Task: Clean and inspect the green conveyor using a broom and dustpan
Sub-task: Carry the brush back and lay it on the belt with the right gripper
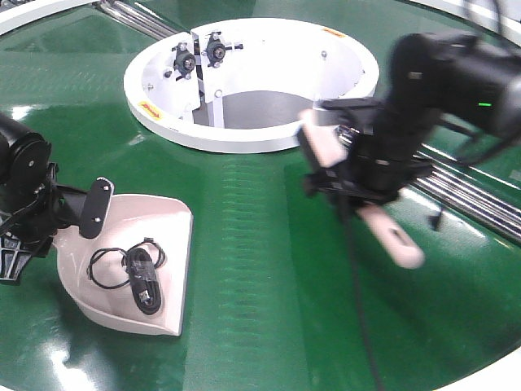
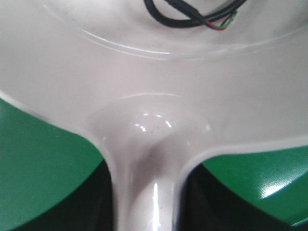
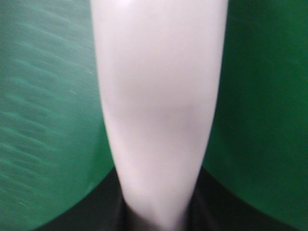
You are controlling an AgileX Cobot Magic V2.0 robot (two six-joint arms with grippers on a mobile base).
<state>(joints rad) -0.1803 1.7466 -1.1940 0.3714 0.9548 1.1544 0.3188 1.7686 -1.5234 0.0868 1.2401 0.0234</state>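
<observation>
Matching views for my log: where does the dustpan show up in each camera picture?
Exterior front-facing: dustpan lower left, lying on the green conveyor.
Left wrist-mounted: fills the upper frame, handle running to bottom centre.
Right wrist-mounted: absent; only the broom shows.
Shared landmark: the green conveyor, in all three.

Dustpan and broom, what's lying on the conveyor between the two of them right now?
Nothing. In the exterior front-facing view, only bare green conveyor separates the dustpan from the broom.
</observation>
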